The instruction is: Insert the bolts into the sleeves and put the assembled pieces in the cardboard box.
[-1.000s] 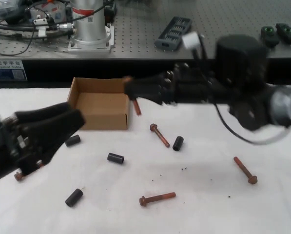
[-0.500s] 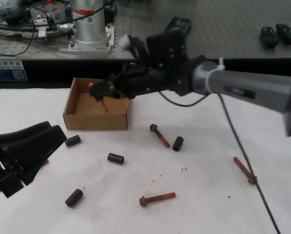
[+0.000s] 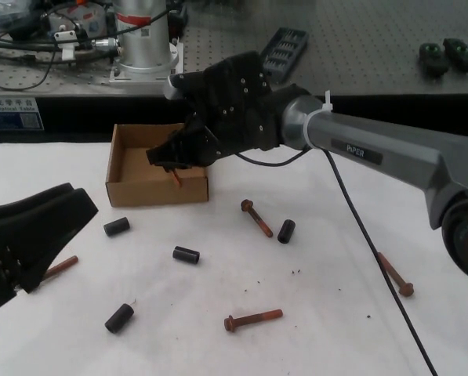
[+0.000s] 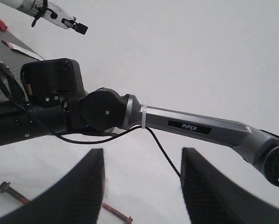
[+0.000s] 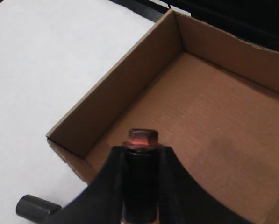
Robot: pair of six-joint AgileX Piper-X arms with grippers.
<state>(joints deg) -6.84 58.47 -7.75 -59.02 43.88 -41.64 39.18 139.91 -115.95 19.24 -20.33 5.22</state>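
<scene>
Holding: the right gripper (image 5: 140, 156) is clamped on an assembled piece (image 5: 140, 177). Its fingers (image 5: 109, 186) press either side of the black sleeve, and the copper-coloured bolt head (image 5: 141, 138) stands proud of the fingertips.
Piece position: over the cardboard box (image 5: 116, 98), just inside one wall. In the high view the shank (image 3: 176, 178) pokes out under the gripper, against the box's front wall, upper left of centre. Whether it touches the box, I cannot tell.
Left gripper (image 4: 141, 186): jaws spread wide with nothing between them, at the lower left edge of the high view, low over the sheet.
Right arm (image 3: 390, 153): a grey link runs from the right edge of the high view up and across to the box.
Loose sleeves: four black ones lie on the sheet. One (image 3: 117, 227) is just in front of the box, one (image 3: 186, 254) is left of centre, one (image 3: 119, 317) is at lower left, and one (image 3: 286, 230) is at centre.
Loose bolts: one (image 3: 257, 218) lies just beside the centre sleeve, one (image 3: 253, 319) at lower centre, one (image 3: 395, 274) at right, and one (image 3: 59, 268) just beside the left gripper.
Surface: a white sheet (image 3: 328, 337) with a few dark specks near centre.
Behind: a perforated metal table (image 3: 359, 47) runs along the top of the frame. It carries a silver column (image 3: 143, 35), cables and a dark ribbed block (image 3: 281, 48).
</scene>
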